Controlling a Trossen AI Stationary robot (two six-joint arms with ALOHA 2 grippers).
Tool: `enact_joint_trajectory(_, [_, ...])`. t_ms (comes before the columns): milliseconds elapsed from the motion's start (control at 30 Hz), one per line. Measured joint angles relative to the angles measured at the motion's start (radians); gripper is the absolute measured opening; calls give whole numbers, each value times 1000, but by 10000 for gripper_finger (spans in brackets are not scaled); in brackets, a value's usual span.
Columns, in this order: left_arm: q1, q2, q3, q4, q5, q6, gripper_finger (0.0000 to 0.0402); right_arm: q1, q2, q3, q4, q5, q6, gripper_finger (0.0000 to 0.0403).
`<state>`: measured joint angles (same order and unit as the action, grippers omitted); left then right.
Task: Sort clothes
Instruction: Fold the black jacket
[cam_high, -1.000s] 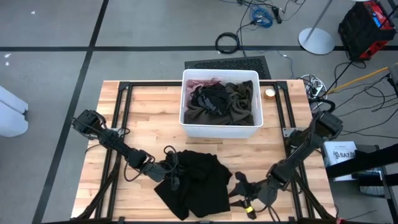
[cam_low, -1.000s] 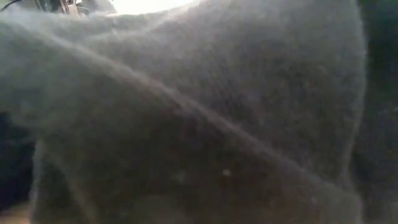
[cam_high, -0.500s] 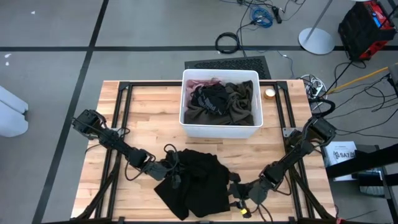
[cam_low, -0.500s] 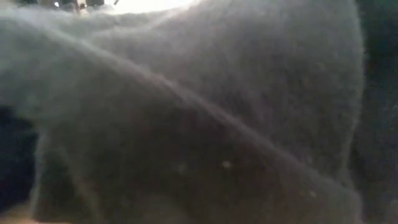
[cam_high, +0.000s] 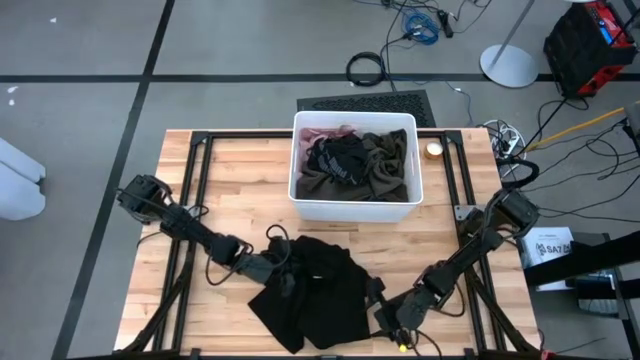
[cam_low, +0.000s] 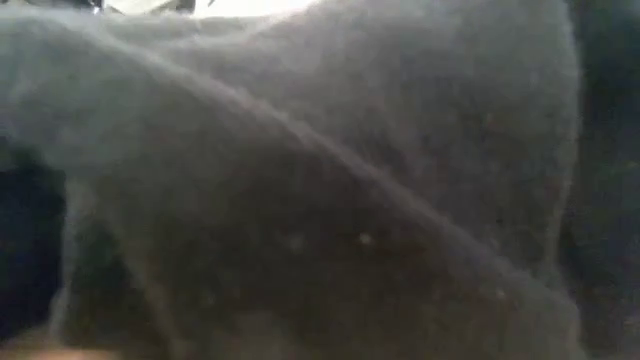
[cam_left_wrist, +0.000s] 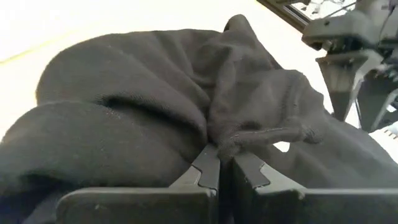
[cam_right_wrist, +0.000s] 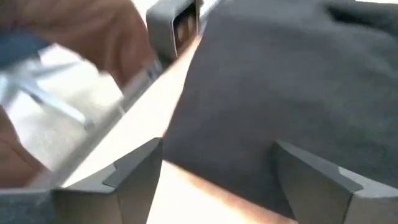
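Observation:
A black garment (cam_high: 312, 292) lies crumpled on the wooden table, near its front edge; up close it also fills the low view (cam_low: 320, 200). My left gripper (cam_high: 283, 270) is shut on the garment's left side. My right gripper (cam_high: 378, 308) is open at the garment's right edge (cam_right_wrist: 205, 124), one finger over the cloth and one over bare table. More clothes, in pink (cam_high: 322, 133), black (cam_high: 340, 158) and olive-green (cam_high: 385, 165), lie heaped in the white bin. My left gripper pinches a raised fold of the black garment (cam_left_wrist: 244, 142) between its two fingers (cam_left_wrist: 208, 169), at the cloth's left side. The fingers come from the table's left, slanting down. The rest of the garment lies slack on the table. Whether my right gripper touches the cloth, I cannot tell.
The white bin (cam_high: 300, 160) stands at the table's far middle. A small round tin (cam_high: 433, 151) sits to its right. Bare wood (cam_high: 230, 180) lies to the left of the bin. Black frame rails run along the table's left and right sides.
My right gripper has come down at the black garment's right edge, rolling as it went. The garment and my left gripper stay about where they were.

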<state>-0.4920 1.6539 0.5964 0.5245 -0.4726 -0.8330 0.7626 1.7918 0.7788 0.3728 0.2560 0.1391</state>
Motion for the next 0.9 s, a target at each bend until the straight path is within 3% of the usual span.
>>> enact_joint_trajectory(200, [33, 0, 0, -19, 21, 0, 17, -10, 112, 7, 34, 96, -192, 280])
enact_joint_trajectory(500, [42, 0, 0, -20, 31, 1, 17, -86, 144, 19, 101, 131, -178, 258])
enact_joint_trajectory(600, [42, 0, 0, -20, 31, 1, 17, -128, 144, 18, 92, 149, -106, 239])
enact_joint_trajectory(700, [41, 0, 0, -20, 37, 1, 17, -153, 143, 19, 63, 141, 0, 187])
enact_joint_trajectory(833, [40, 0, 0, -20, 46, 2, 17, -163, 142, 19, 51, 148, 138, 46])
enact_joint_trajectory(900, [40, 0, 0, -19, 47, 6, 17, -160, 139, 19, 70, 114, 155, 17])
